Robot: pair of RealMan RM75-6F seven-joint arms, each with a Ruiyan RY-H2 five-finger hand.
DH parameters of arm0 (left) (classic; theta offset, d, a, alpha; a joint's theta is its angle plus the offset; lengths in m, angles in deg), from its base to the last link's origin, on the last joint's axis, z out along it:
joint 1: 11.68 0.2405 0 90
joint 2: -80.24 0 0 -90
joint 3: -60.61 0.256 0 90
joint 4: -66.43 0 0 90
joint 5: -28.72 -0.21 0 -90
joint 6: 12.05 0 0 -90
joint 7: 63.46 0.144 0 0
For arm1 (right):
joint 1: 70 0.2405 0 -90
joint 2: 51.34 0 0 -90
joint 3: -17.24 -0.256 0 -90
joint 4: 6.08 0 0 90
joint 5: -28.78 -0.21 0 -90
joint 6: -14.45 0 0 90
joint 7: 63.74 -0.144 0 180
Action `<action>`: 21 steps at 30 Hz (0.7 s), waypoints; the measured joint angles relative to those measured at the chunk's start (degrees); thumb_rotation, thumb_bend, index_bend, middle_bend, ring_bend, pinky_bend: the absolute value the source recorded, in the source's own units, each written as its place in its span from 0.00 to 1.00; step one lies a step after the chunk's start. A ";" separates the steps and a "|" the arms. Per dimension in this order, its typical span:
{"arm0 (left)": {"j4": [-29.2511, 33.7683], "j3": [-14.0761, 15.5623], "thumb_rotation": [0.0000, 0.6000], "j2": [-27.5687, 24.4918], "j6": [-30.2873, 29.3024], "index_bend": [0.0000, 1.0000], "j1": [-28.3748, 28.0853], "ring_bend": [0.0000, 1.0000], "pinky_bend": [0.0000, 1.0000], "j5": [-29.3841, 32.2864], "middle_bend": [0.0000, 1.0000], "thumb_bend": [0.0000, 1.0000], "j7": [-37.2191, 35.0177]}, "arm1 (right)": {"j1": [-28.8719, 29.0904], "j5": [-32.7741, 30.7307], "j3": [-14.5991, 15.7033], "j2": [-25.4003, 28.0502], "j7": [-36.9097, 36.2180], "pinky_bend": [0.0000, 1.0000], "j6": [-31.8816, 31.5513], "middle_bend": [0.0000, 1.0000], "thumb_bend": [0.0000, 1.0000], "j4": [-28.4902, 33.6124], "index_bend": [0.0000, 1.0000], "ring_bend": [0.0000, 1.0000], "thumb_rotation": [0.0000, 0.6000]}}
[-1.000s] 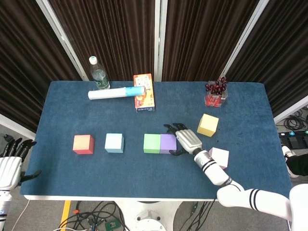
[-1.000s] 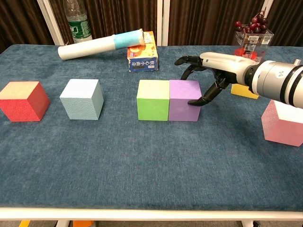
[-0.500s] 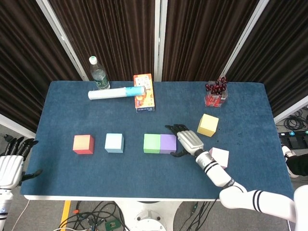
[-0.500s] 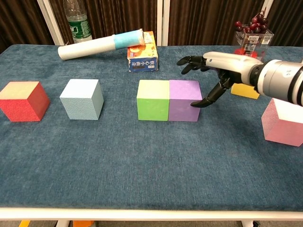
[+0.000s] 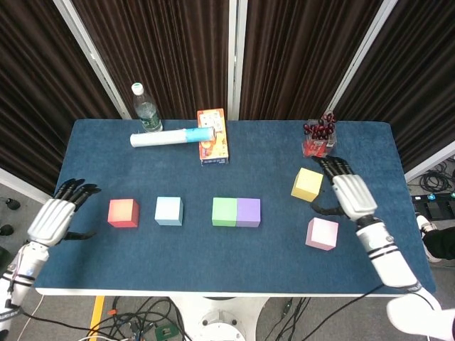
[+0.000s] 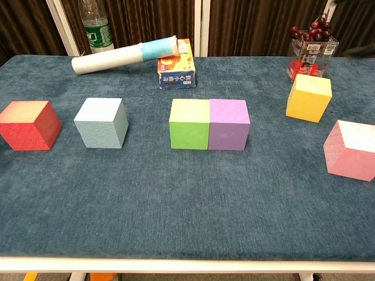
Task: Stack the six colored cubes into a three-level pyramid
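So we were building the base row: green cube (image 5: 224,212) and purple cube (image 5: 248,212) touched at the surface's centre. Our right hand (image 5: 350,194), fingers spread and empty, hovered at three o'clock of the yellow cube (image 5: 307,184); our left hand (image 5: 55,217), likewise empty, lay at nine o'clock of the red cube (image 5: 123,212). Next, we judged, a third cube needed gripping.

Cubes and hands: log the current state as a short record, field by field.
base row: green cube and purple cube touching, side by side
loose cubes: red cube, light blue cube, yellow cube, pink cube, all on the table
stacked levels: none yet
left hand: holds nothing, left of red cube
right hand: holds nothing, right of yellow cube
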 measured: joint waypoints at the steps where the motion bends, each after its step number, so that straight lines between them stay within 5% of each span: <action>1: 0.21 -0.22 1.00 0.04 1.35 0.18 -1.14 0.05 0.06 -0.09 0.16 0.00 -0.49 | -0.84 0.27 -0.04 1.20 -0.69 0.00 -0.86 0.10 0.12 0.32 0.00 0.00 1.00; 11: 2.88 -2.19 1.00 3.34 15.76 0.18 -11.65 0.05 0.06 3.46 0.16 0.00 0.38 | -5.51 0.44 -0.40 6.94 -5.77 0.00 -3.30 0.11 0.13 0.09 0.00 0.00 1.00; 21: 2.72 -3.39 1.00 8.53 20.73 0.18 -15.58 0.05 0.06 12.29 0.18 0.01 10.00 | -6.34 2.08 0.07 6.21 -7.42 0.00 -2.86 0.10 0.12 -1.38 0.00 0.00 1.00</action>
